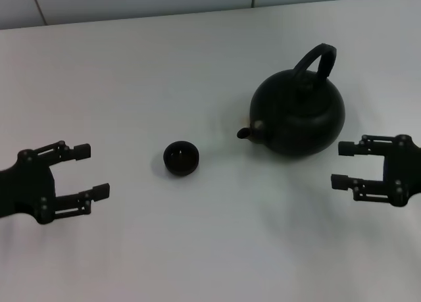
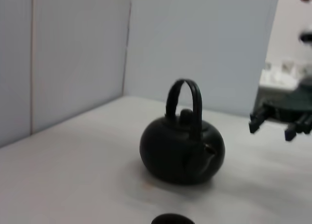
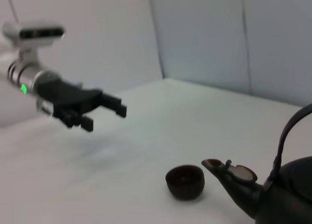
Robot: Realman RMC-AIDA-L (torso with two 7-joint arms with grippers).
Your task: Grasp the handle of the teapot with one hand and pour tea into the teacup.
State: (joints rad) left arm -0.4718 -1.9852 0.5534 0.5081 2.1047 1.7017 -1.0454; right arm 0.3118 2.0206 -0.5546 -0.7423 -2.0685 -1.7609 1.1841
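The matte-black teapot (image 1: pixel 299 114) stands on the white table at the right, its spout pointing left toward the teacup (image 1: pixel 181 158). Its arched black handle (image 1: pixel 316 60) rises upright over the knobbed lid. The small black teacup stands upright a short way left of the spout. My right gripper (image 1: pixel 341 164) hovers open just right of the teapot, nothing between its fingers. My left gripper (image 1: pixel 92 172) hovers open at the far left, well away from the cup. The left wrist view shows the teapot (image 2: pixel 182 148), its handle (image 2: pixel 184 104) and the right gripper (image 2: pixel 279 125). The right wrist view shows the teacup (image 3: pixel 185 182) beside the spout and the left gripper (image 3: pixel 104 114).
The white table (image 1: pixel 197 65) runs back to a pale panelled wall (image 1: pixel 131 2). In the left wrist view, blurred equipment (image 2: pixel 285 77) sits beyond the table behind the right gripper.
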